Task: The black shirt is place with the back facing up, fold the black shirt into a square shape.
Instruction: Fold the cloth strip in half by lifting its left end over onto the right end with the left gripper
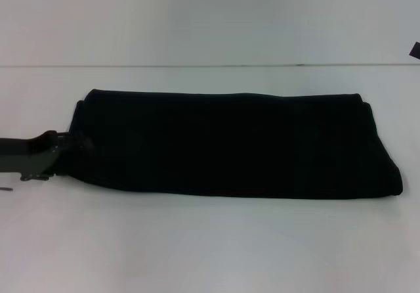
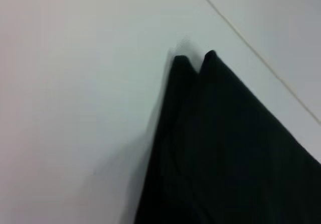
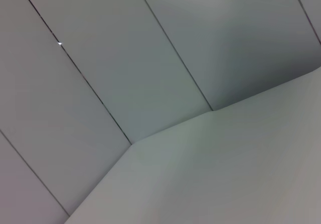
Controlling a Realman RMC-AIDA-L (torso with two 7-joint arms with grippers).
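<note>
The black shirt (image 1: pixel 230 145) lies on the white table (image 1: pixel 210 240), folded into a long band that runs from left to right across the head view. My left gripper (image 1: pixel 80 142) comes in low from the left and meets the band's left end; its tip is lost against the dark cloth. In the left wrist view the black shirt (image 2: pixel 230 148) fills the lower right, with two pointed layered corners sticking out side by side. My right gripper's tip just shows at the head view's right edge. The right wrist view holds only wall panels and bare table.
The table's far edge (image 1: pixel 210 66) meets a pale wall behind the shirt. The small dark tip of my right gripper pokes in at the head view's right edge. Bare white surface lies in front of the shirt and to both sides of it.
</note>
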